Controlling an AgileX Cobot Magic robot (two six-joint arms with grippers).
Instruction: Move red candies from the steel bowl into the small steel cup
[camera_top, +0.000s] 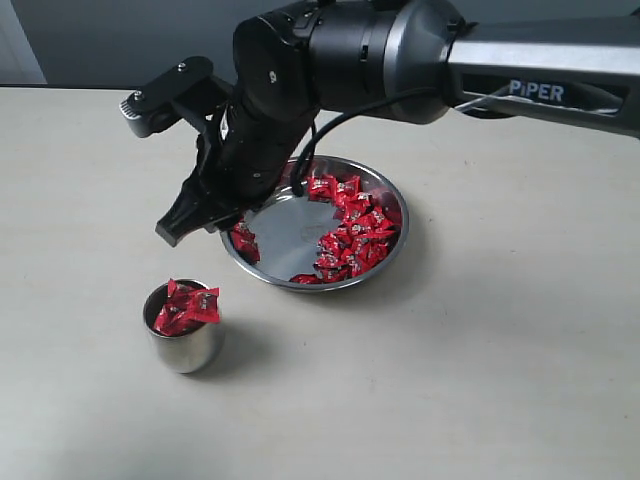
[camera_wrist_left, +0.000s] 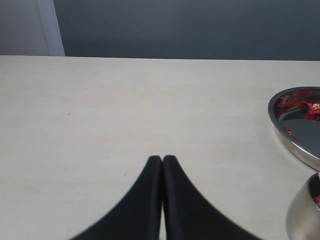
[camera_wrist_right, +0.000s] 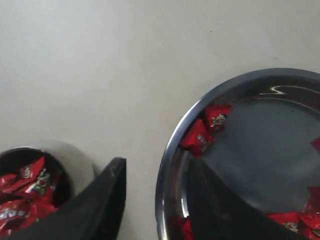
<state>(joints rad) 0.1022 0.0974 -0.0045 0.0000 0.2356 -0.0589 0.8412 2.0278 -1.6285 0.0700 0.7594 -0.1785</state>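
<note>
Hovering released over the bowl (camera_top: 375, 172), the right end effector (camera_wrist_right: 155, 165) should pinch a light, crinkly, likely slippery candy (camera_wrist_right: 199, 141) across its middle.

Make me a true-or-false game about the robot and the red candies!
1. The small steel cup has red candies in it. True.
2. The steel bowl is empty. False: lots of red candies lie in it, mostly piled on one side.
3. The right gripper is open. True: its jaws stand apart at the bowl's rim, with nothing between them.
4. The left gripper is holding a candy. False: its jaws are shut together with nothing in them.
5. The cup stands upright near the bowl without touching it. True.
</note>
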